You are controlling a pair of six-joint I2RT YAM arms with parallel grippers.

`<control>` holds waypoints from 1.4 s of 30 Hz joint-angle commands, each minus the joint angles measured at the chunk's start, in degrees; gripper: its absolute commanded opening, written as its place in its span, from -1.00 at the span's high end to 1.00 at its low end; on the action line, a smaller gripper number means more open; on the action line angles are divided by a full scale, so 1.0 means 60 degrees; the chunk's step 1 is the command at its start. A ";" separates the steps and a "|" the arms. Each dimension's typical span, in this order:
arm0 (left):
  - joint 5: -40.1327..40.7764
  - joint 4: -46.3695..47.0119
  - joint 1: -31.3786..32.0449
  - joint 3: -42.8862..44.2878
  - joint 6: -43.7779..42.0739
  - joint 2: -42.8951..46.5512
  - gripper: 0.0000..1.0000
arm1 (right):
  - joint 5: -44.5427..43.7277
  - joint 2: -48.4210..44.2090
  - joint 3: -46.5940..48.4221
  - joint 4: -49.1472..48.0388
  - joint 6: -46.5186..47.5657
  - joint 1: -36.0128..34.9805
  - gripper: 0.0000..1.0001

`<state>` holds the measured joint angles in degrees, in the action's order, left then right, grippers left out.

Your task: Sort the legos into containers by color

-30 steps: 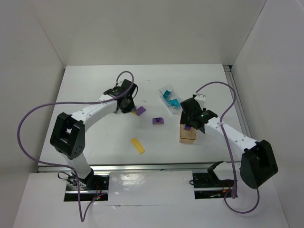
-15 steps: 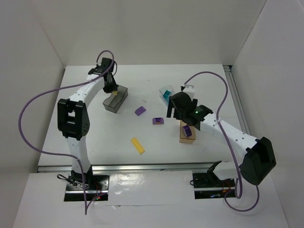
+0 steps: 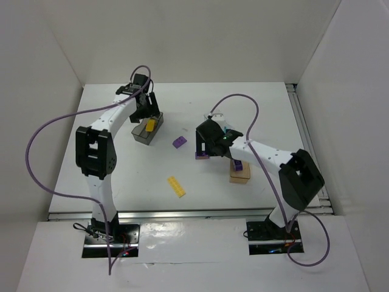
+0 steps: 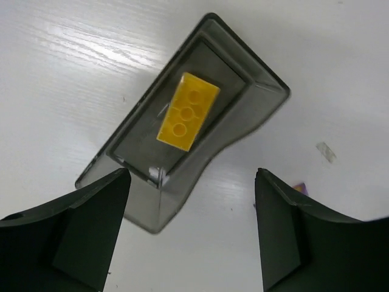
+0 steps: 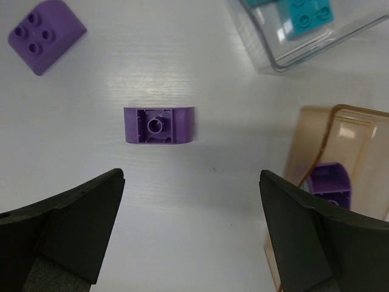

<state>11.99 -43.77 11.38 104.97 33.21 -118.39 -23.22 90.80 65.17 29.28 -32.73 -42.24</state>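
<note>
My left gripper [image 4: 191,234] hangs open above the smoky grey container [image 4: 255,103], and a yellow lego [image 4: 187,111] lies flat inside it. My right gripper [image 5: 191,228] is open over the table, just short of an upside-down purple lego [image 5: 158,125]. A second purple lego [image 5: 46,28], studs up, lies further off. The tan container [image 5: 310,131] holds a purple lego [image 5: 330,182]. The clear container [image 5: 267,48] holds teal legos [image 5: 307,15]. From above, a flat yellow lego [image 3: 176,186] lies loose at the front.
In the top view the grey container [image 3: 140,137] stands at the back left and the tan container [image 3: 239,177] at the right. My right arm covers most of the clear one. White walls enclose the table on three sides.
My left arm swung back-left to the grey container and opened, and the yellow lego now lies inside. My right gripper moved left from the tan container, which now holds a purple lego, and opened wider.
</note>
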 commanded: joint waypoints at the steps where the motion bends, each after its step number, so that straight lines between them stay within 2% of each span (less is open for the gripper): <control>1: -0.0152 -0.0015 0.0300 -0.1008 -0.0073 0.1842 -0.74 | 0.0558 0.0814 0.0564 -0.0499 0.0255 -0.0079 -0.99; 5: -0.0240 0.0425 0.0667 -0.3179 0.0308 0.4021 -0.74 | 0.0896 0.1535 0.0653 -0.0705 0.0372 -0.0079 -0.99; 6: -0.0414 0.0584 0.0812 -0.3676 0.0628 0.4376 -0.71 | 0.0897 0.1623 0.0653 -0.0922 0.0372 -0.0079 -0.99; 7: -0.0416 0.0934 0.1031 -0.4769 0.0878 0.4757 -0.66 | 0.0897 0.1711 0.0653 -0.1011 0.0372 -0.0079 -0.99; 11: -0.0826 0.1845 0.1734 -0.7132 0.1948 0.6370 -0.66 | 0.1014 0.2149 0.0653 -0.1291 0.0547 -0.0079 -0.99; 14: -0.0826 0.1933 0.2072 -0.7824 0.2593 0.6897 -0.66 | 0.1117 0.2516 0.0974 -0.1291 0.0635 0.0023 -0.99; 23: -0.0051 0.1568 0.2367 -0.7461 0.2419 0.6899 -0.66 | 0.1336 0.3528 0.1561 -0.1496 0.0548 0.0023 -0.96; 27: 0.0038 0.1435 0.2367 -0.7460 0.2419 0.6986 -0.66 | 0.1190 0.3762 0.1663 -0.1393 0.0460 0.0023 -0.71; 31: 0.0140 0.1435 0.2367 -0.7767 0.2419 0.7075 -0.63 | 0.0986 0.3674 0.1663 -0.1203 0.0460 0.0023 -0.33; 32: 0.0141 0.1348 0.2367 -0.7768 0.2419 0.7075 -0.63 | 0.0854 0.3428 0.1663 -0.1203 0.0460 0.0023 -0.10; 33: 0.0141 0.1347 0.2367 -0.7768 0.2419 0.7075 -0.63 | 0.0766 0.3338 0.1663 -0.1000 0.0460 -0.0064 -0.01; 37: -0.0049 0.1347 0.2367 -0.7959 0.2419 0.7075 -0.61 | 0.0545 0.2797 0.1854 -0.0545 0.0372 -0.0065 0.03; 42: -0.0475 0.1814 0.2717 -0.8164 0.2243 0.6930 -0.58 | -0.0668 0.1187 0.1547 -0.0076 0.0285 -0.0065 0.03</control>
<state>11.00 -35.00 26.13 56.82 46.85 -77.25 -20.78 107.39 73.56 26.46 -30.09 -42.24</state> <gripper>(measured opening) 0.800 0.695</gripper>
